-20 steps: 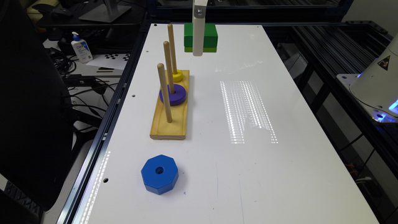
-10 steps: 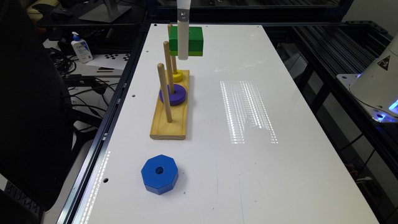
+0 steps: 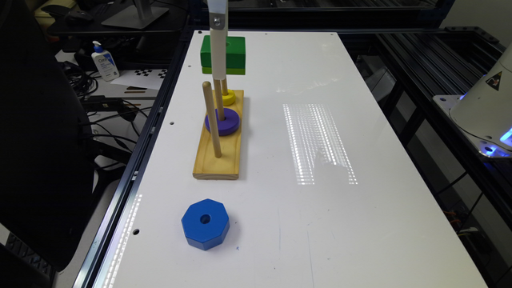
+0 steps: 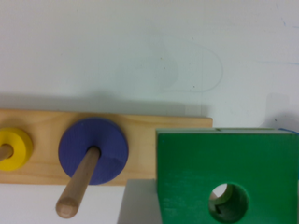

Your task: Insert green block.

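Bottle (image 3: 105,61) off the table (image 3: 360,220), at 9 o'clock of it in the exterior view. Blue block (image 3: 205,223) flat on the table, at 7 o'clock from the base (image 3: 219,162), apart from it. Base holds three upright pegs. Near peg (image 3: 211,120) bare. Purple ring (image 3: 222,123) sits on the middle peg, yellow ring (image 3: 229,97) on the far one. Green block (image 3: 235,50) up in the air at 12 o'clock of the base, above the peg tops, lime layer underneath. Gripper (image 3: 219,74) clenched on the green block, white finger crossing its front. Wrist view: green block (image 4: 196,158) close up with round hole, overlapping one end of the base (image 4: 42,121); purple ring (image 4: 110,149) and yellow ring (image 4: 18,147) beside it.
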